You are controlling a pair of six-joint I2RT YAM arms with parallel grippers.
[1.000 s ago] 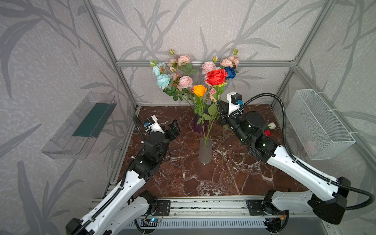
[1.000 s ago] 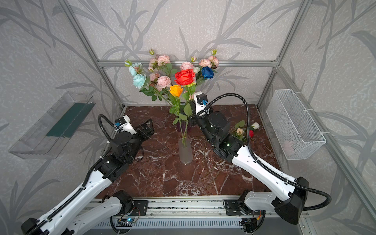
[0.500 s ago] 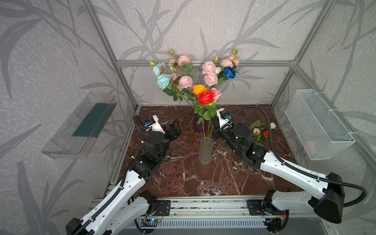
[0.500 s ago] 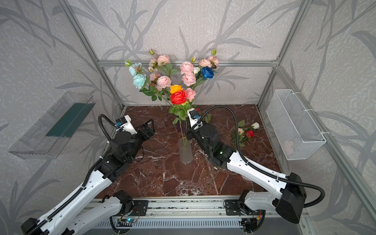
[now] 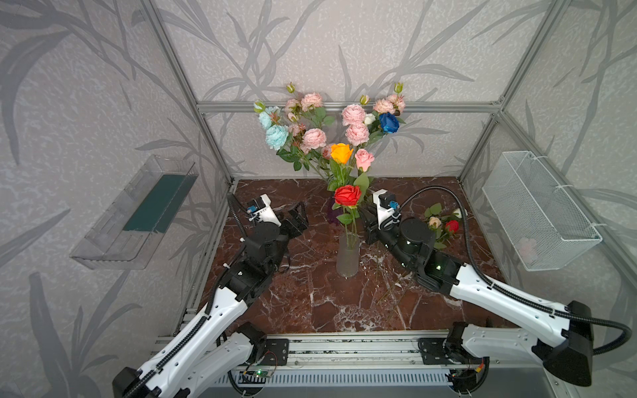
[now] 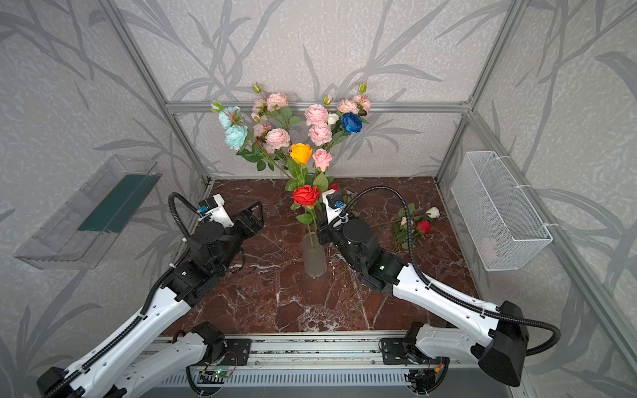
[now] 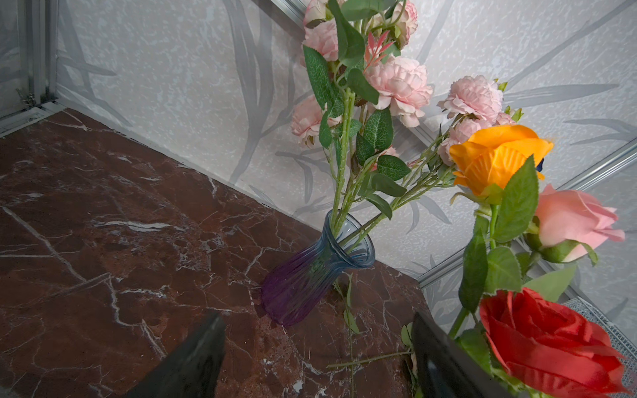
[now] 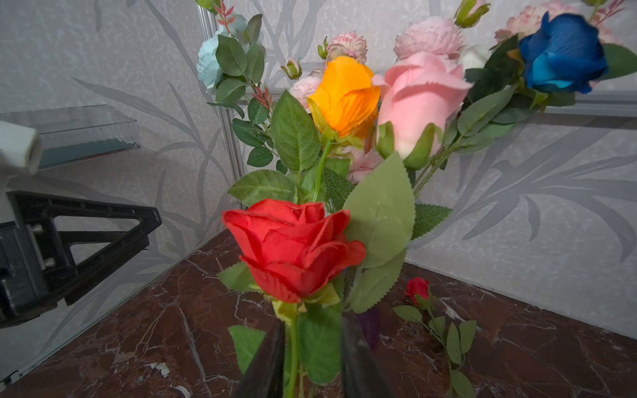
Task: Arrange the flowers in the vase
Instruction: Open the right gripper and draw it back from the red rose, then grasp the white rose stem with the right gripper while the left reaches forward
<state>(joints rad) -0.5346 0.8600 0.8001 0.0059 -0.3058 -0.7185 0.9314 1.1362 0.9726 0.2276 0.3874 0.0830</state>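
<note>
Red rose upright in the frosted vase
Our R gripper straddles its stem, jaws parted, not pinching (leaf betw. them). L gripper gapes empty, farther off. We judge the loose flowers nearer the R arm.

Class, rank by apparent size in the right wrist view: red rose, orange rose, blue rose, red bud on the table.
1. red rose (nearest the camera)
2. orange rose and blue rose, alike
3. red bud

Front vase on table centre, rear vase behind it, loose flowers lying to the right
</note>
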